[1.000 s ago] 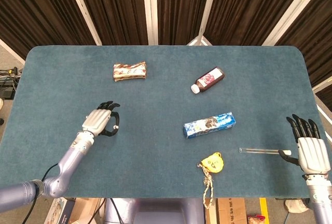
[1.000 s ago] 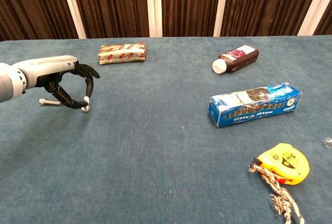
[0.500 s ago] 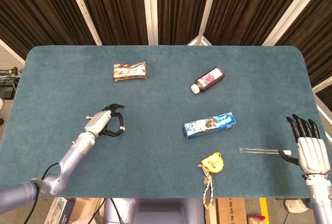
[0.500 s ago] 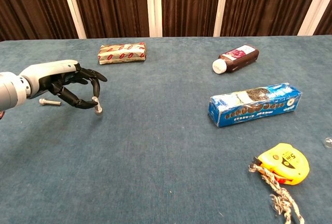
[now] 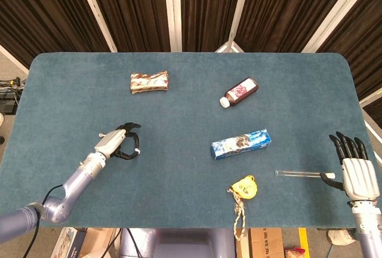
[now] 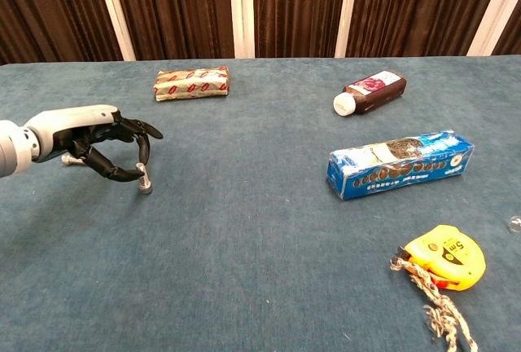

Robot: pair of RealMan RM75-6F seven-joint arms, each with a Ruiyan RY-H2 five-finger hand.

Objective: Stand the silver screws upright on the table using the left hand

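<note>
My left hand (image 6: 98,144) pinching silver screw (image 6: 144,179), upright, head touching table (image 6: 244,270), left-centre of chest view. Second screw (image 6: 67,159) behind hand. My right hand (image 5: 358,171) unclenched, lower right of head view.

Second silver screw (image 6: 68,159) mostly hidden behind the left hand (image 6: 94,136) — fingers cover it

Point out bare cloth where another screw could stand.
Bare patch between the left robot hand with its screw and the blue box. Also below the snack bar. Crowded around the tape measure.
</note>
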